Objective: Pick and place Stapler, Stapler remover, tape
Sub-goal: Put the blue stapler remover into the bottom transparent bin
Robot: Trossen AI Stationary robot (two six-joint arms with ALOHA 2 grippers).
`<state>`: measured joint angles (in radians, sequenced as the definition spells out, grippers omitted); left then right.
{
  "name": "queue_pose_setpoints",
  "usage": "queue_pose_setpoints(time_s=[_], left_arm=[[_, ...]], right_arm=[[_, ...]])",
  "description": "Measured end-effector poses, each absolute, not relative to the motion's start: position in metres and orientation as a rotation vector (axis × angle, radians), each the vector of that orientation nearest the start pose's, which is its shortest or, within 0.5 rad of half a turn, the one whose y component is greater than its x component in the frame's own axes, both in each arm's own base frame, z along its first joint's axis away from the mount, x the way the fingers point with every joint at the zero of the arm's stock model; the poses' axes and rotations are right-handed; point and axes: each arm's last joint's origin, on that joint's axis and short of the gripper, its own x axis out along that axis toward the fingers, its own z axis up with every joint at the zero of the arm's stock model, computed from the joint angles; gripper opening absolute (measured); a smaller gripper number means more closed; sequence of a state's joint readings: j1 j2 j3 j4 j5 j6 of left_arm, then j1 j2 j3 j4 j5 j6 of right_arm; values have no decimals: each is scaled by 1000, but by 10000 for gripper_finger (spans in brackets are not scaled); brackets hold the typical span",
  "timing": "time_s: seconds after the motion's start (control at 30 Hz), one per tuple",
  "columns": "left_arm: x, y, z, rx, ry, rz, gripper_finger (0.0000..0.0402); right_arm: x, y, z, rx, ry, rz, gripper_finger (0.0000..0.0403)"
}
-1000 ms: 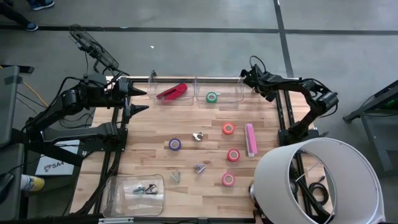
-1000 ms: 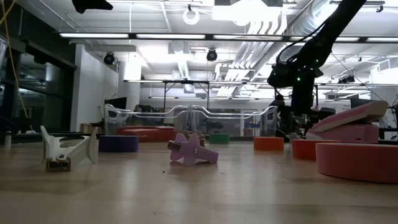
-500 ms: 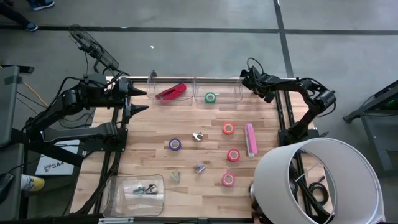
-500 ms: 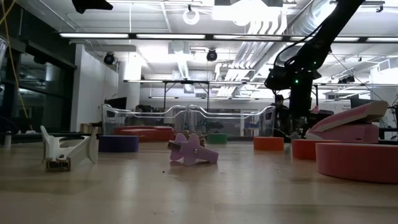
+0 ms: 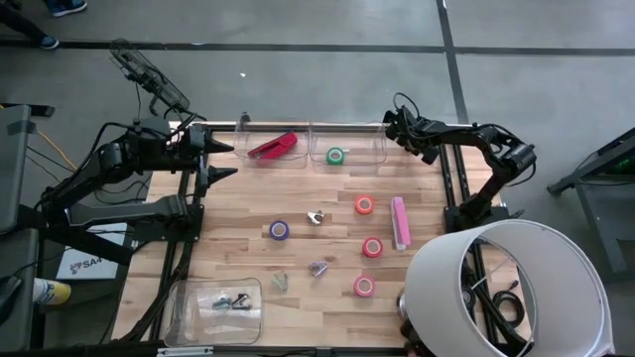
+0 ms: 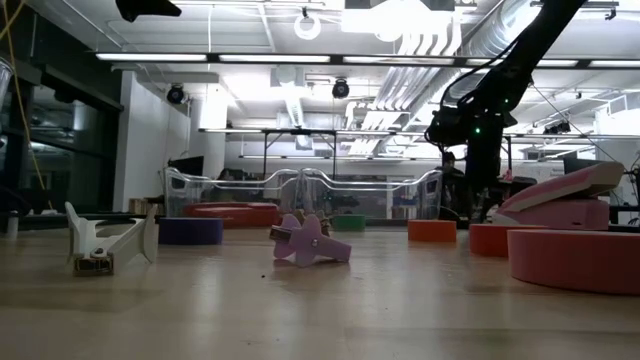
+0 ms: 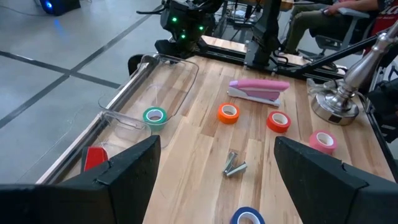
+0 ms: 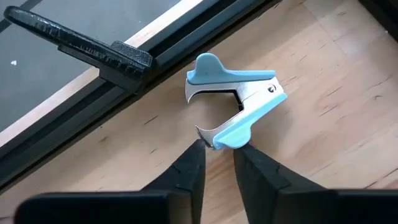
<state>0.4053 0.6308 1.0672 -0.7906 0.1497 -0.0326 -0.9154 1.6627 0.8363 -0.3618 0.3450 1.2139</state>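
I hold the right gripper (image 8: 216,163), fingers nearly together, just over the blue remover (image 8: 233,102) on the surface (image 8: 323,143), lined up to grasp; left gripper (image 7: 214,163) waits, fingers apart.

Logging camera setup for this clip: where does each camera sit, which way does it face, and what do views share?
High view: above the table, straight down; both arms, left gripper open, right gripper at the far right corner.
Low view: tabletop height, level into the room; one arm hangs at right.
Left wrist view: looks across the table; own fingers wide apart, the other arm far off.
Right wrist view: down at a blue remover; own fingers nearly together.
Shared: pink stapler; green tape.
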Motion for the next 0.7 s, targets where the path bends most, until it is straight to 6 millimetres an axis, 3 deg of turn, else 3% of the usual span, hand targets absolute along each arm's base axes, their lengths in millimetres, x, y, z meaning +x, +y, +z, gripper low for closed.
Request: queue_pose_setpoints(time_s=[0.33, 0.47, 0.7], left_arm=[[88, 33, 384, -132, 338, 259, 310], [88, 33, 384, -132, 338, 259, 310], [88, 33, 384, -132, 338, 259, 310]], right_arm=[[169, -235, 138, 1272, 445, -1701, 3], [171, -231, 137, 1358, 431, -1693, 20], [177, -221, 144, 1433, 160, -1873, 85]])
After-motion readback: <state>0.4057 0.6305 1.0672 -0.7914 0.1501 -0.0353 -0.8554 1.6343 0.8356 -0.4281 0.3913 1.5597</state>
